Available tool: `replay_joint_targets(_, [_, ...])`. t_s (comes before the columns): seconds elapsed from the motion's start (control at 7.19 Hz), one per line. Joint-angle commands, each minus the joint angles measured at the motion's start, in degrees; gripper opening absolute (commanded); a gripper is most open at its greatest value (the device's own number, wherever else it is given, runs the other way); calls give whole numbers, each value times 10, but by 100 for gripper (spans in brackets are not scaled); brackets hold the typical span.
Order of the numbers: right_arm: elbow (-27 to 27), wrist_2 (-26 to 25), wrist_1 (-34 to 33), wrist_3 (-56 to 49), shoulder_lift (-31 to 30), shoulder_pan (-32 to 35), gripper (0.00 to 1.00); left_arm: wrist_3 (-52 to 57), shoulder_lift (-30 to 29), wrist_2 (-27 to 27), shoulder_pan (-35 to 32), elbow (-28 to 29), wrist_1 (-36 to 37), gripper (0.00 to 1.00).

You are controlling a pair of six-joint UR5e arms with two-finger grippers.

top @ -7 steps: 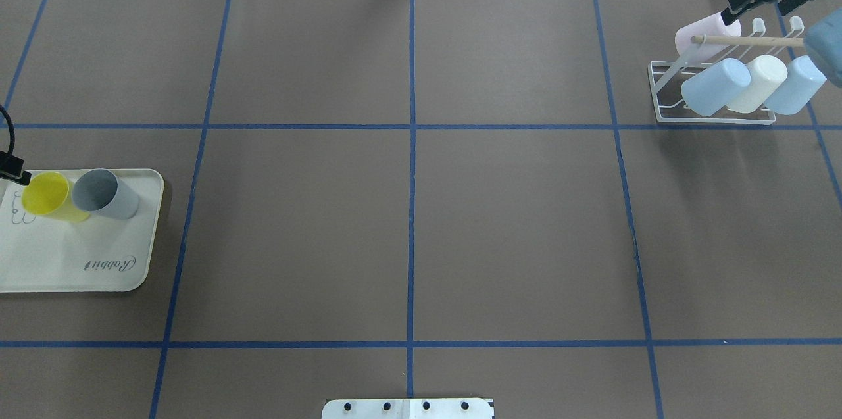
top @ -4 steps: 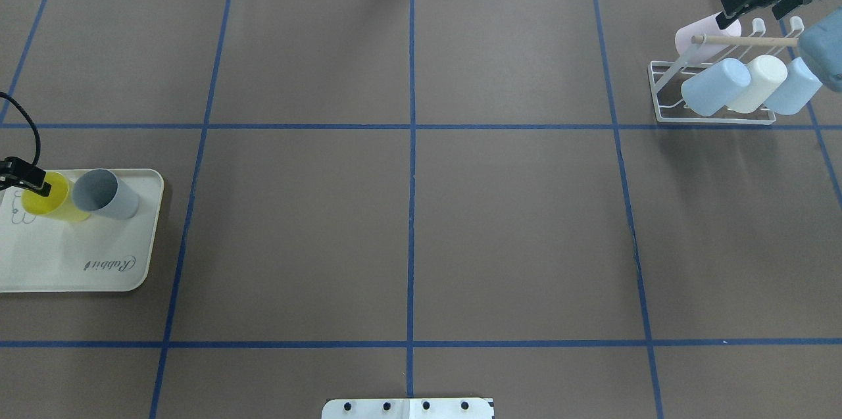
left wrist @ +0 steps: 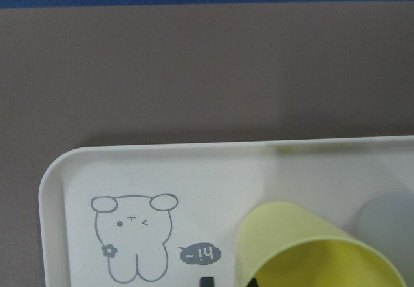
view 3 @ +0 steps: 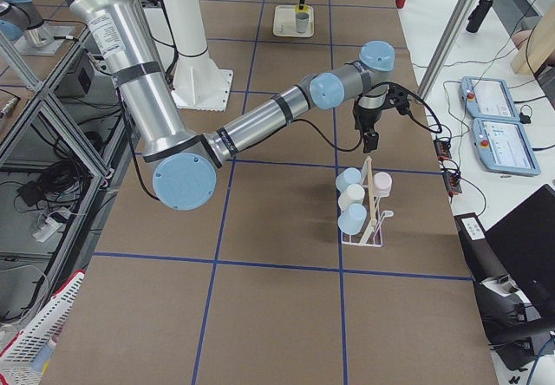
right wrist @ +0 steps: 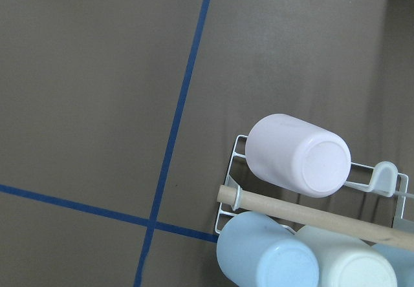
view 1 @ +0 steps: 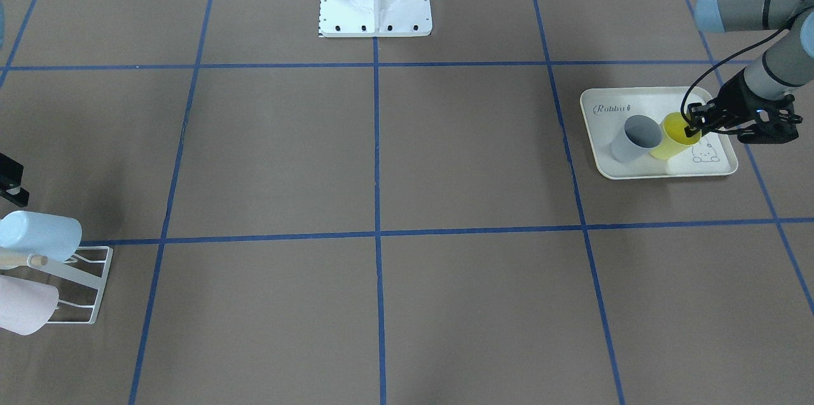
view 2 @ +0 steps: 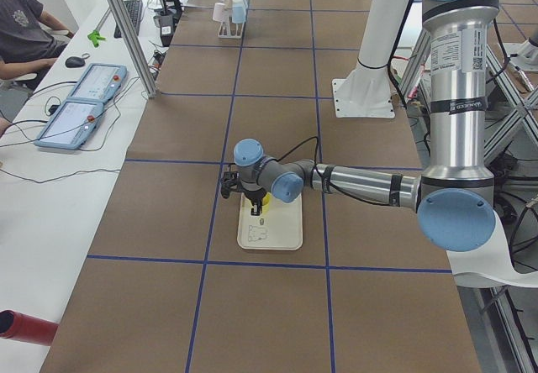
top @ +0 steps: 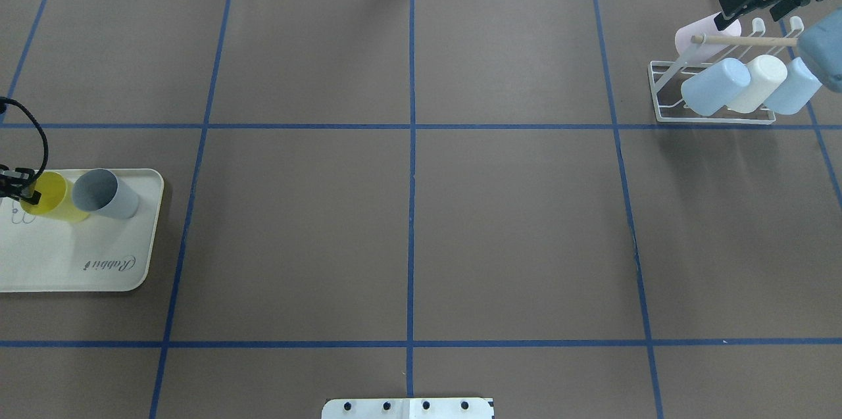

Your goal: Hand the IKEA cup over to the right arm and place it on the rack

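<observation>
The yellow IKEA cup [top: 58, 198] stands upright, mouth up, on the cream rabbit-print tray [top: 79, 268] at the left edge of the table, just beside a grey cup [top: 105, 194] on its right. The left gripper [view 1: 691, 130] reaches in from the cup's left side with its fingers pointing down over the rim. In the left wrist view one dark fingertip shows outside the cup wall and the other inside the mouth, so the fingers are apart and straddle that wall, with a sliver of tray showing between the outer one and the cup; no clamp yet, I judge.

The cup's long axis is vertical and the fingers bracket only its left wall, so the coming pinch turns on closing across that wall, on the side away from the grey cup.

The right gripper [top: 756, 6] hangs with its fingers spread above the white wire rack [top: 663, 95] at the far right, well apart from the tray. The rack carries a pink cup [right wrist: 301, 154] behind the wooden dowel [top: 743, 41] and three pale cups in front. The left arm is plainly the nearer one.
</observation>
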Motion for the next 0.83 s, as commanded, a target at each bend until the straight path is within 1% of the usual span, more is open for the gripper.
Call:
replay_joint_targets(0.0, [32, 16, -1, 7, -30, 0, 99, 0, -1, -2, 0, -7, 5, 0])
replay_joint_targets(0.14, [54, 20, -3, 8, -49, 0, 99, 0, -1, -14, -1, -17, 8, 0])
replay_joint_targets(0.28, [66, 20, -4, 8, -64, 0, 99, 0, -1, -13, -19, -30, 13, 0])
replay_joint_targets(0.42, [80, 20, -4, 8, -79, 0, 99, 0, -2, -13, -64, -52, 29, 0])
replay_joint_targets(0.56, [90, 20, -4, 13, -83, -1, 99, 0, -2, -12, -94, -86, 59, 0])
replay_joint_targets(0.7, [98, 21, -1, 60, -82, -15, 99, -2, -19, -11, -113, -120, 100, 0])
